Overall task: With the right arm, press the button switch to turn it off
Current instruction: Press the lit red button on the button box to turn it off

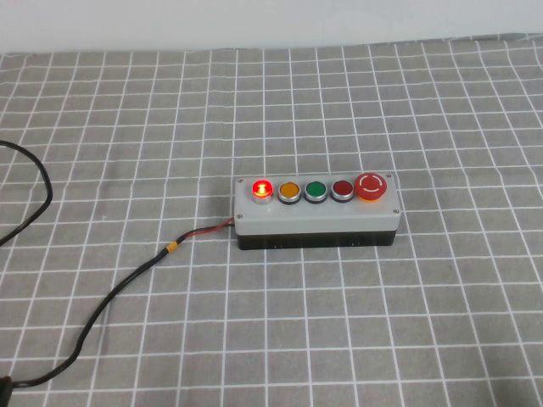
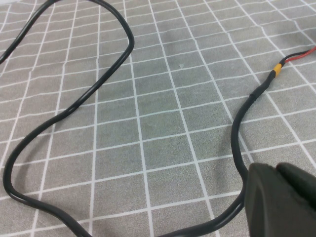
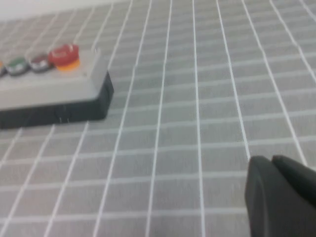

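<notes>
Grey checked tabletop [image 1: 441, 110] carries the switch box [image 1: 316, 212] at its middle, the lamp [image 1: 262, 188] at its left end glowing red, its cable [image 1: 127, 284] trailing left past the left gripper [image 2: 279, 192], with the right gripper [image 3: 279, 192] apart off its right end; whether either gripper is open or closed cannot be told.

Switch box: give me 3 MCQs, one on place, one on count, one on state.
1. The cable leaves the box at its: A) robot-left end B) robot-right end C) far side
2. Round caps on top of the box: A) three B) five C) seven
3. The leftmost lamp is: A) lit red B) dark C) lit green

Key:
1 A: the red and black leads enter the left end.
2 B: lamp, yellow, green, dark red and big red sit in one row.
3 A: it glows red.

The left claw is by the cable. The right claw is apart from the box, off its big-red end.
</notes>
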